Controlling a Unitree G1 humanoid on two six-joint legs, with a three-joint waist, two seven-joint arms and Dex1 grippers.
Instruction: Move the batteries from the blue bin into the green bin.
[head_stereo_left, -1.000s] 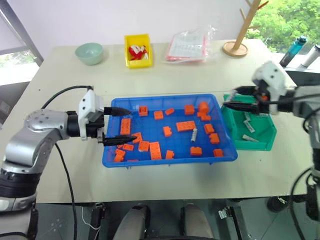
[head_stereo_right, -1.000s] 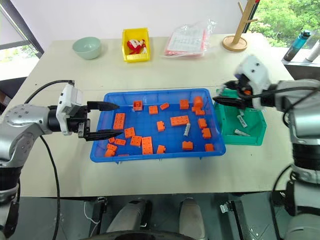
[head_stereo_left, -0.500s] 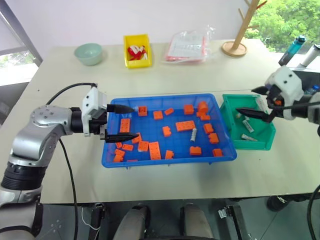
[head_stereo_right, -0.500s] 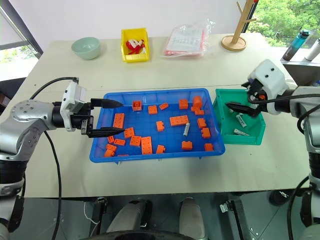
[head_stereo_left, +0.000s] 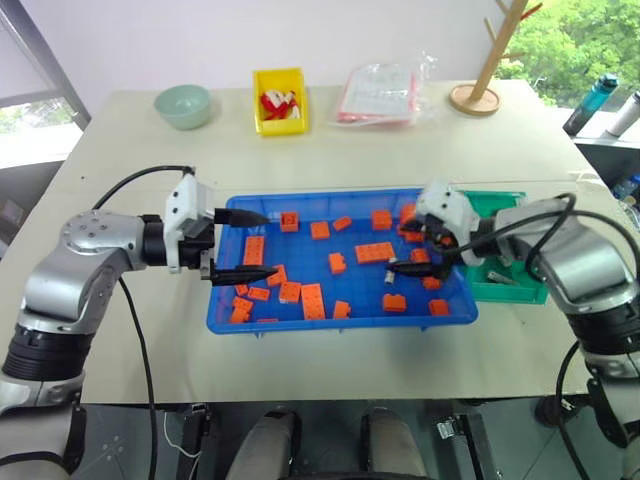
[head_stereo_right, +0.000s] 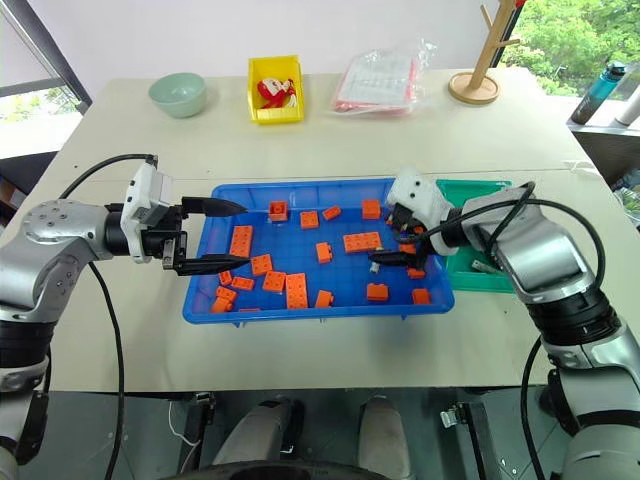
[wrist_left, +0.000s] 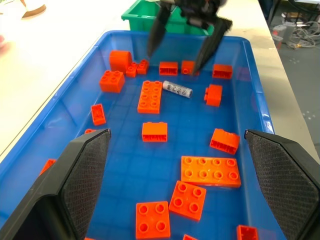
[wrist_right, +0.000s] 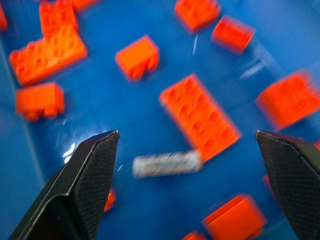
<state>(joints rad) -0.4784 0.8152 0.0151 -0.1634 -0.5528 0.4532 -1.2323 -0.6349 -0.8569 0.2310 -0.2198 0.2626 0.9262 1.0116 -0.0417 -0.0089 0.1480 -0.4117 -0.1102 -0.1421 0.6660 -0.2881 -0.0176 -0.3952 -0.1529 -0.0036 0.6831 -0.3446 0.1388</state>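
The blue bin (head_stereo_left: 330, 195) sits mid-table, strewn with orange bricks (head_stereo_left: 372, 251). One silver battery (head_stereo_left: 389, 276) lies in its right half, also seen as the battery (wrist_left: 177, 89) and the battery (wrist_right: 166, 163). My right gripper (head_stereo_left: 400, 250) is open and tilted down just above that battery, one finger on each side, holding nothing. Behind my right arm is the green bin (head_stereo_left: 510, 203), with a battery (head_stereo_right: 482, 266) lying inside. My left gripper (head_stereo_left: 270, 244) hovers open and empty over the blue bin's left end.
At the back of the table are a pale green bowl (head_stereo_left: 183, 105), a small yellow bin (head_stereo_left: 278, 100), a clear plastic bag (head_stereo_left: 378, 95) and a wooden stand (head_stereo_left: 478, 95). Bottles (head_stereo_left: 592, 100) stand off the table's right edge.
My right gripper has swung left and down from above the green bin to over the battery in the blue bin, and its fingers have spread wider. The left gripper has stayed put.
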